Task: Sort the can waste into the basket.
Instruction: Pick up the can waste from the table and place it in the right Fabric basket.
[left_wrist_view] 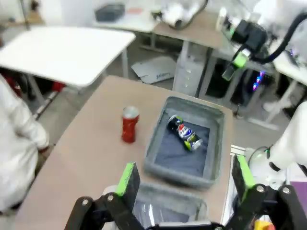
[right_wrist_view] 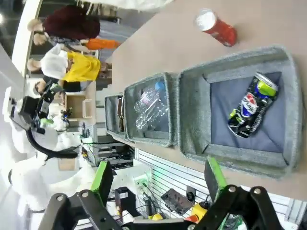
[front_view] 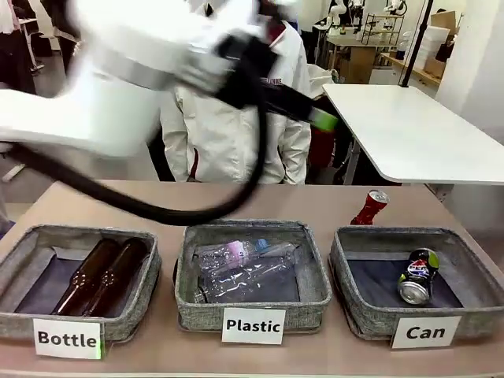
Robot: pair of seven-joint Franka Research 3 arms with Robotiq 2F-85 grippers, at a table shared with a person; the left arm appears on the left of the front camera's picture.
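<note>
Grey fabric forms three shallow baskets in a row on the table (front_view: pixel 315 201). Farthest to the left of the "Can" basket (front_view: pixel 362 315) sits the "Bottle" basket (front_view: pixel 79 231), with brown glass bottles (front_view: pixel 98 276) lying in it. Directly left of the "Can" basket, almost touching it, is the "Plastic" basket (front_view: pixel 197 315), which holds crumpled clear plastic bottles (front_view: pixel 244 264).

High above and left of the "Can" basket, the left gripper (front_view: pixel 321 120) shows as a blur in front of a person (front_view: pixel 236 134) in a white jacket. From its wrist camera its fingers (left_wrist_view: pixel 127 179) are spread wide with nothing between them, and the "Can" basket lies below and ahead.

Inside the "Can" basket, on its dark base towards the right side, the dark can (front_view: pixel 417 276) lies on its side, silver top facing the label. The red can (front_view: pixel 370 208) stands on the bare table just beyond the far rim of the "Can" basket, outside it.

Seen from its own wrist camera, the right gripper (right_wrist_view: pixel 158 177) hangs to the right of the "Can" basket, its green-padded fingers wide apart and holding nothing.
</note>
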